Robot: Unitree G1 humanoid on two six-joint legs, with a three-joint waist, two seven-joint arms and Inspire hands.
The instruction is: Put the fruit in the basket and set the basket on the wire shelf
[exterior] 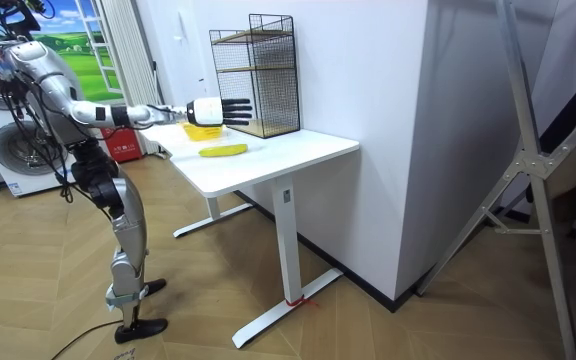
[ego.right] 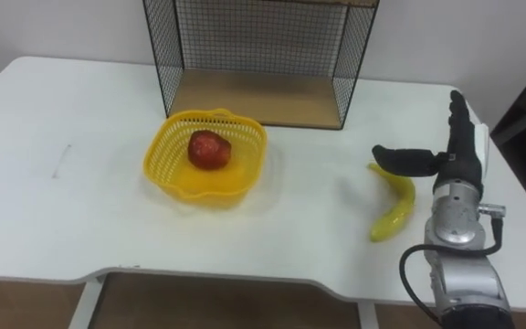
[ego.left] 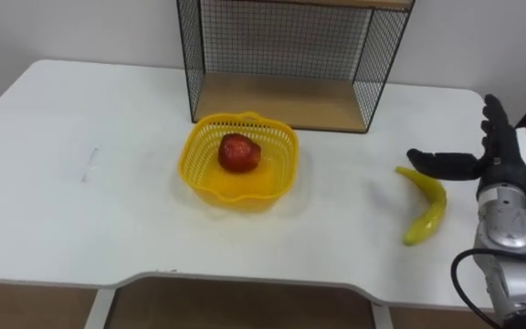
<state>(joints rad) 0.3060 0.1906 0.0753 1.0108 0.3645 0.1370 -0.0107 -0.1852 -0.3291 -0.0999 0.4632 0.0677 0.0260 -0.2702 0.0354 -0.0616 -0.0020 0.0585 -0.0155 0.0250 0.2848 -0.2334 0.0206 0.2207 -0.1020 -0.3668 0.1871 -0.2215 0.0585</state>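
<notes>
The banana [ego.left: 425, 208] lies on the table [ego.left: 80, 210] at right centre of the frame, well apart from the basket [ego.left: 190, 157], and it is just left of the right hand [ego.left: 499, 155], so that hand is the one placed to take it. Its long axis runs roughly up and down the frame, from a dark-tipped upper end near the thumb to a lower end nearer the table's front edge, with the curve bowing toward the hand. The fingers are straight and close together, pointing toward the top of the frame almost along the banana's length, with the palm turned toward the fruit. The thumb juts out to the left over the banana's upper end; it does not touch the fruit. The hand holds nothing. The banana is yellow, smooth and unpeeled, and likely to roll a little if nudged. At centre frame the yellow mesh basket already holds a red apple [ego.left: 238, 153], and the wire shelf [ego.left: 272, 100] stands just behind it at top centre
</notes>
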